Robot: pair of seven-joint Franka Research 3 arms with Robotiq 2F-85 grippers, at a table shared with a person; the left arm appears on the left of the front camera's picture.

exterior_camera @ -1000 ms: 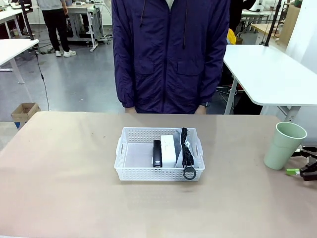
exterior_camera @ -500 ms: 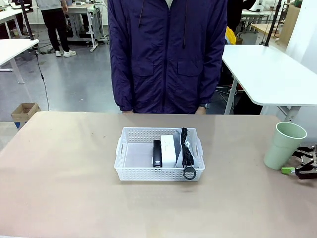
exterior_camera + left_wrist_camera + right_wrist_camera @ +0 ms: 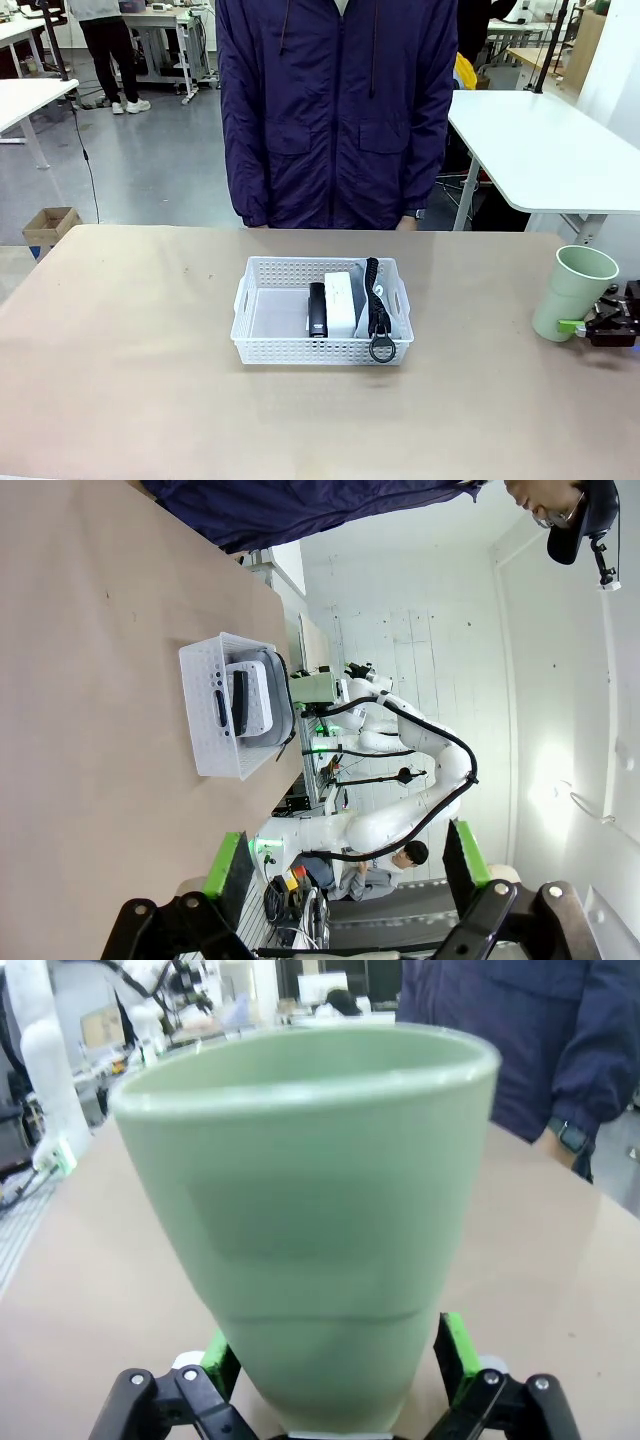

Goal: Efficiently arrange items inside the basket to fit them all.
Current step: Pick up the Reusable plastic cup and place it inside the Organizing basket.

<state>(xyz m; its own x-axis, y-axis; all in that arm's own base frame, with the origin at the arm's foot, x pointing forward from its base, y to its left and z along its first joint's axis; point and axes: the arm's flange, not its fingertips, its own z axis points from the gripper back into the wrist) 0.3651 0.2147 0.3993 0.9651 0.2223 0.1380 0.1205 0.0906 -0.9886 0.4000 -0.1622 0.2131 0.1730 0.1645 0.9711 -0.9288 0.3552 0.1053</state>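
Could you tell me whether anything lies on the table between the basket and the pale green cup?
Nothing does: in the front view the tabletop between the basket and the pale green cup is bare.

Basket [image 3: 262,340] left half free, stapler [image 3: 317,309] and box [image 3: 340,300] crowd the right (pouch [image 3: 392,318] too)

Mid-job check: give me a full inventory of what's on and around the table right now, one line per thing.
basket: one, white, perforated, table centre.
stapler: one, black, inside the basket, middle.
small box: one, white, in the basket beside the stapler.
pouch: one, grey, at the basket's right end, black strap and ring over the rim.
cup: one, pale green, upright on the table, far right.
table: one, tan top.
person: one, dark purple jacket, standing at the far side.
left gripper: open, above the table.
right gripper: open, fingers either side of the cup's base.
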